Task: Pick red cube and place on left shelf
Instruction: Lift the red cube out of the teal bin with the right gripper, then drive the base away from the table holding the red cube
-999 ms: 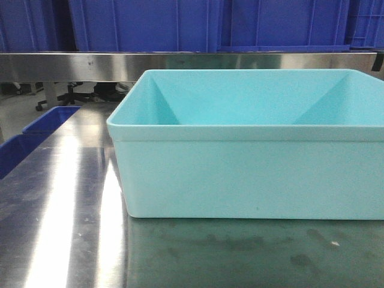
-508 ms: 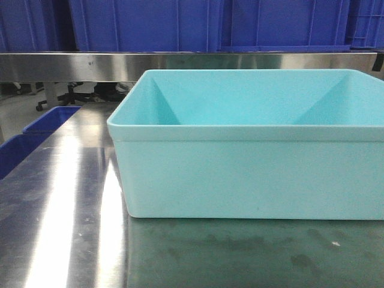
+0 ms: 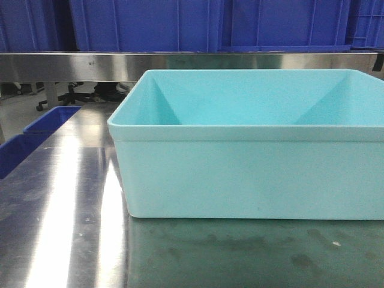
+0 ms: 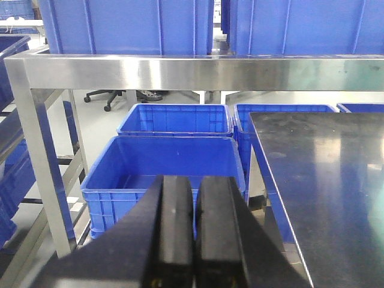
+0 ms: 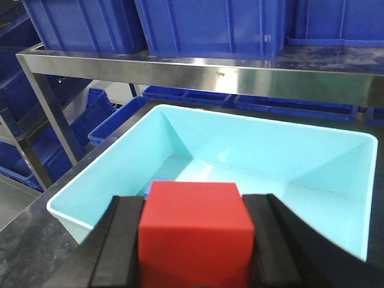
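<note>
My right gripper [image 5: 196,240] was clamped on the red cube [image 5: 195,219], one dark finger pressed to each side of it. The cube sat low in the right wrist view, in front of the open teal tub [image 5: 240,141]. Its near rim was hidden behind the fingers, so I could not tell whether the cube hung over the tub or short of it. The front camera showed neither arm.

The left gripper [image 4: 195,234] had its two black pads together with nothing between them. It hung off the left edge of the steel tabletop [image 4: 324,180], above blue floor crates [image 4: 162,174] packed just beside the table.

The left shelf [image 5: 180,67] ran across behind the tub, its brushed front rail carrying a small screw, with an upright post [image 4: 39,168] at its left corner. Blue ribbed crates [image 5: 210,27] stood on it side by side, close to the rail's edge. I saw only a narrow slit between two of them in the left wrist view. Under the rail there was open room, and more crates stood lower down.

The tabletop was shiny, streaked with glare on its left and smudged near the front camera. An office chair base [image 4: 105,96] stood on the pale floor beyond the rack.
</note>
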`<action>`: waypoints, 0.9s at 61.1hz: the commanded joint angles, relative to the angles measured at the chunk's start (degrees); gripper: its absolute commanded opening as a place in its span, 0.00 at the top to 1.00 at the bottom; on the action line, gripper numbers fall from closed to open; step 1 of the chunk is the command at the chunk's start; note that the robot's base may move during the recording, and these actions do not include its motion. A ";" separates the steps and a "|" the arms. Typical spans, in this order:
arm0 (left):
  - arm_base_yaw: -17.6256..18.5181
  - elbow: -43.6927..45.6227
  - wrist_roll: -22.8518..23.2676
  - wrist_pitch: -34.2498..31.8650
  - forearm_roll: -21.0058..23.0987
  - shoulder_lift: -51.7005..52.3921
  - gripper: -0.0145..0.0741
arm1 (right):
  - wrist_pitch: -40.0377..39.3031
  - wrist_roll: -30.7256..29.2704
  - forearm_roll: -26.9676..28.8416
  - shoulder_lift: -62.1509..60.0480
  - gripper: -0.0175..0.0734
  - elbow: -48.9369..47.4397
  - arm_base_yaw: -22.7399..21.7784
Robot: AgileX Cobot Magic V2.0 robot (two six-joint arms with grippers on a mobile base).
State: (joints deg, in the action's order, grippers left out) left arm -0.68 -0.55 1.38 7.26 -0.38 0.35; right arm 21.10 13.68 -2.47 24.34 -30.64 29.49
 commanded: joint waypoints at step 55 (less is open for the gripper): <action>0.33 -1.32 0.05 -5.00 0.38 0.85 0.72 | -4.95 -0.53 -0.84 0.42 0.61 -1.66 0.15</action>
State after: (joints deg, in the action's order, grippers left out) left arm -0.68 -0.55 1.38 7.26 -0.38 0.35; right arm 21.31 13.68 -2.56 24.20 -30.64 29.49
